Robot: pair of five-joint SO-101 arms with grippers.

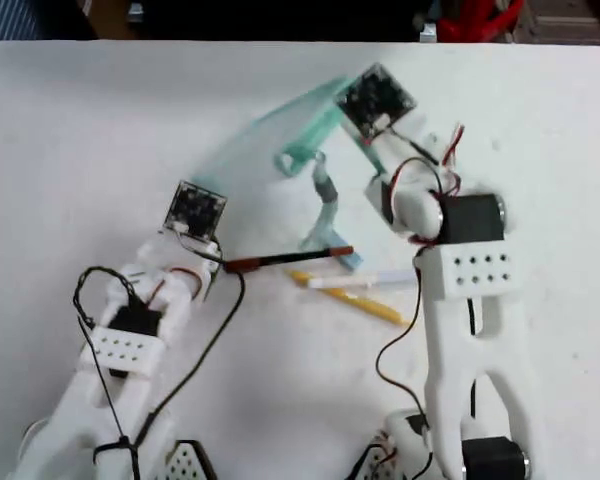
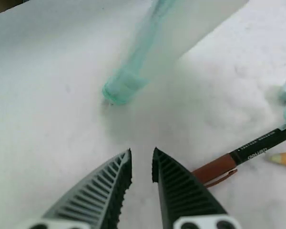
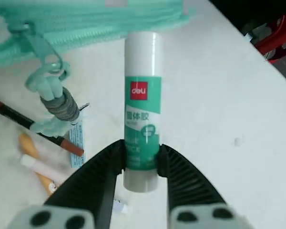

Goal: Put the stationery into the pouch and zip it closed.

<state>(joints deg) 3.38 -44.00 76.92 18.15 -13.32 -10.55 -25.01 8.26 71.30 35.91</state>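
Observation:
My right gripper [image 3: 142, 157] is shut on a white and green glue stick [image 3: 142, 109], whose far end points at the zipper edge of the translucent green pouch [image 3: 86, 24]. The pouch [image 1: 270, 130] lies at the back middle of the table. My left gripper [image 2: 141, 160] is slightly open over bare table with nothing between its fingers, a short way from a pouch corner [image 2: 121, 88]. A red and black pen [image 1: 285, 260] lies beside it [image 2: 243, 155]. A yellow pencil [image 1: 360, 300] and a white pen [image 1: 365, 282] lie just in front of that pen.
A teal strap with a grey charm [image 3: 55, 95] trails from the pouch toward the pens [image 1: 325, 200]. The left arm [image 1: 130, 330] and right arm [image 1: 460, 260] stand at the front, with cables beside them. White table stretches to the left and far right.

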